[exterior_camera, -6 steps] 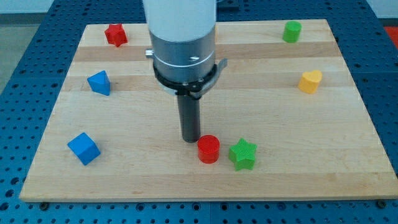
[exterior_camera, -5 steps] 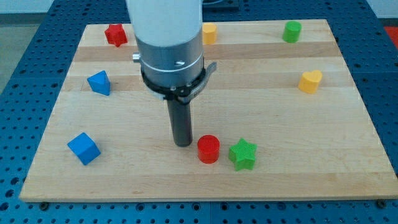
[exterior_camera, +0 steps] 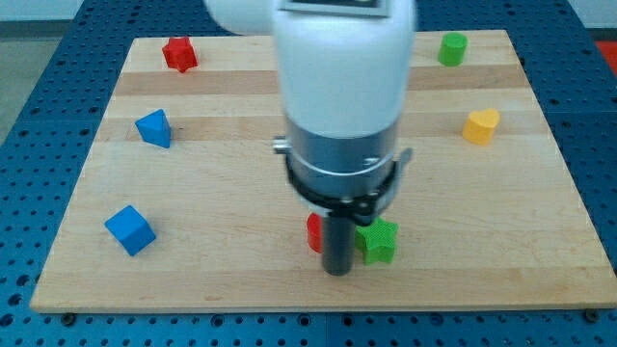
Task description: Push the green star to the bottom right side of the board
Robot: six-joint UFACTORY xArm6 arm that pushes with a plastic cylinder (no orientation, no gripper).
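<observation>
The green star (exterior_camera: 379, 241) lies near the board's bottom edge, a little right of centre. My tip (exterior_camera: 336, 271) stands just to the star's lower left, close against it. The rod covers most of the red cylinder (exterior_camera: 313, 232), of which only a sliver shows at the rod's left. The arm's white body hides the board's upper middle.
A red star (exterior_camera: 178, 53) is at the top left, a blue triangular block (exterior_camera: 154, 128) below it, a blue cube (exterior_camera: 129, 229) at the lower left. A green cylinder (exterior_camera: 452, 48) is at the top right, a yellow heart-shaped block (exterior_camera: 481, 126) below it. The board's bottom edge (exterior_camera: 318, 306) is near my tip.
My tip has moved right and toward the view's bottom, from left of the red cylinder to in front of it, next to the green star. The blocks have not visibly moved.
</observation>
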